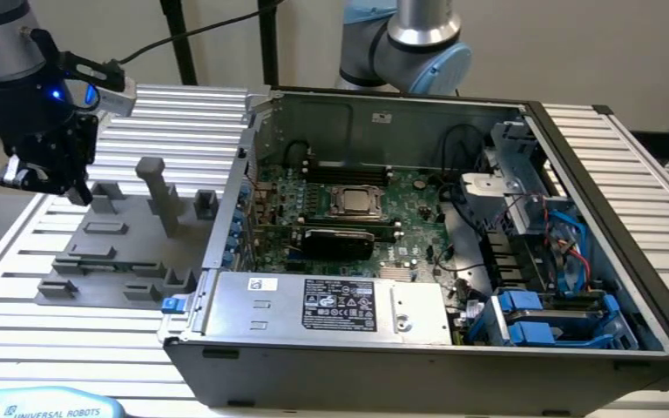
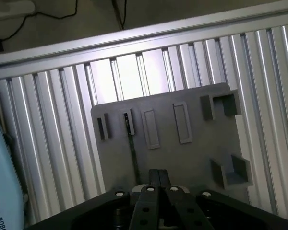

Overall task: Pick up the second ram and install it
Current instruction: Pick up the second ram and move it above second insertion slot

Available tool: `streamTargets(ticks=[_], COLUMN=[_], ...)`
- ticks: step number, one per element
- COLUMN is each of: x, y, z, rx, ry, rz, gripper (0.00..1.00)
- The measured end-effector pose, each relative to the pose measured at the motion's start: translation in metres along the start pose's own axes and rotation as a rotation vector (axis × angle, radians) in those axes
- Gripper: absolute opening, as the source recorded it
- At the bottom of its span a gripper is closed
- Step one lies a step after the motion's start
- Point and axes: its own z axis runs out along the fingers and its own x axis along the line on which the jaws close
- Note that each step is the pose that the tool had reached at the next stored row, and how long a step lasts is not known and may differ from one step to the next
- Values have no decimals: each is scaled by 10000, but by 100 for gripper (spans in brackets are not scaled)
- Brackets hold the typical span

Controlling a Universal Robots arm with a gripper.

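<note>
My gripper (image 1: 50, 185) hangs over the far left part of a grey slotted fixture (image 1: 102, 261) that lies on the ribbed table, at the exterior view's left. In the wrist view the two dark fingertips (image 2: 155, 177) press together, and my gripper (image 2: 159, 178) is shut with nothing between them. A thin dark strip (image 2: 132, 148) runs from a narrow slot of the fixture (image 2: 197, 158) towards the fingers and just beside them. It looks like the second ram seen edge-on, but its green face is hidden.
An open computer case (image 1: 613, 218) fills the exterior view's middle and right, with the green motherboard (image 1: 410, 187), its processor socket (image 1: 355, 202) and black memory slots (image 1: 309, 165) inside. A tall grey post (image 1: 157, 196) rises from the fixture. A second arm's base (image 1: 410, 43) stands behind the case.
</note>
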Motion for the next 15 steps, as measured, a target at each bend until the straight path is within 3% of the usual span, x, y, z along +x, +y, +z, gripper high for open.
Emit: streamTargets(ticks=[7,15], x=[6,108], y=[-2,-24], z=[34,84], rx=[80,89], ry=[35,51], rz=[-1129,-1517], gripper=[11,11])
